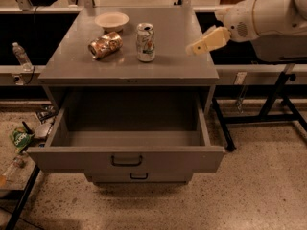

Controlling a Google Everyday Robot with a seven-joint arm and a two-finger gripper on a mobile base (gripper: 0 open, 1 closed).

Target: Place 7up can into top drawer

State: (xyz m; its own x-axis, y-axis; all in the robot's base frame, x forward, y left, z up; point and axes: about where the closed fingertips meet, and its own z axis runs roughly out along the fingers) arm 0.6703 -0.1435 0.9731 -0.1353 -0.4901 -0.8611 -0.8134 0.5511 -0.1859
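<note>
Pincer (194, 47), open, near 7up can (146, 42), dented can (105, 44) and bowl (112, 19) close by.

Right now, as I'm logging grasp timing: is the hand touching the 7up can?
Apart. The camera view shows bare grey tabletop between the upright 7up can and the hand, which hangs over the right side.
</note>
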